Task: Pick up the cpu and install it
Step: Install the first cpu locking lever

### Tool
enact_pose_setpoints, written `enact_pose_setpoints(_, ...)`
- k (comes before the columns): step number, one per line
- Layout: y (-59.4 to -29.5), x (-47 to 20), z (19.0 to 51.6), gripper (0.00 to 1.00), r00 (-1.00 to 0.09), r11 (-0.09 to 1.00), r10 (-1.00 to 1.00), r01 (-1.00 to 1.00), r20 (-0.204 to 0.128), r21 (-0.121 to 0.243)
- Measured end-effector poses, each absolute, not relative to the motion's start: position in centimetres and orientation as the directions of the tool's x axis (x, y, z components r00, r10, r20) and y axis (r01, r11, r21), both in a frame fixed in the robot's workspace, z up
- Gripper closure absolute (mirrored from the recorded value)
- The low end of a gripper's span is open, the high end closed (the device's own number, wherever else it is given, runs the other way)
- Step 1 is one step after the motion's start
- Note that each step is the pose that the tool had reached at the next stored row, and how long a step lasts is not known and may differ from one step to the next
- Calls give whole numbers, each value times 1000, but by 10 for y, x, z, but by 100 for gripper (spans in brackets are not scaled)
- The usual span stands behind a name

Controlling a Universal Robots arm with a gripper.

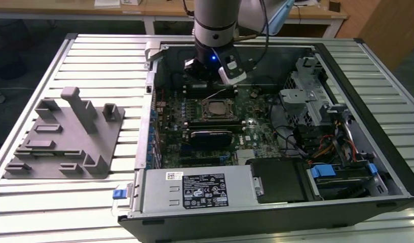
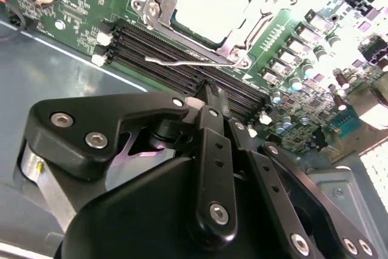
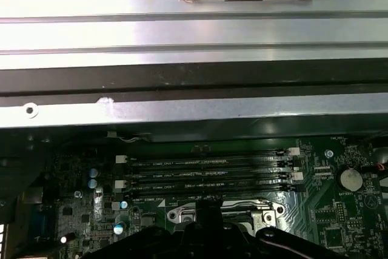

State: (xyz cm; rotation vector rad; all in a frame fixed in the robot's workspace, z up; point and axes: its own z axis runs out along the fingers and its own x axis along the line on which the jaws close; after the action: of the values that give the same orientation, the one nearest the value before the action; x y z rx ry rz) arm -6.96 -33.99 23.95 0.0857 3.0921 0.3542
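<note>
Exterior view: the shiny silver square cpu (image 1: 214,108) sits in its socket on the green motherboard (image 1: 261,132); the black gripper (image 1: 212,80) hovers just beyond, fingers' state unclear; labels illegible

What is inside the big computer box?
Inside the computer case lies a green motherboard with the cpu sitting in its socket, and a silver power supply. The gripper hangs above the board and covers what lies under it.
</note>
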Motion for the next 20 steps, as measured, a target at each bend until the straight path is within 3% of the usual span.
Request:
enact_pose_setpoints(10,-340,-70,235,89,-993,971,89,68,-82,231)
enact_pose_setpoints(20,-341,-70,225,89,-989,969,105,78,-106,233)
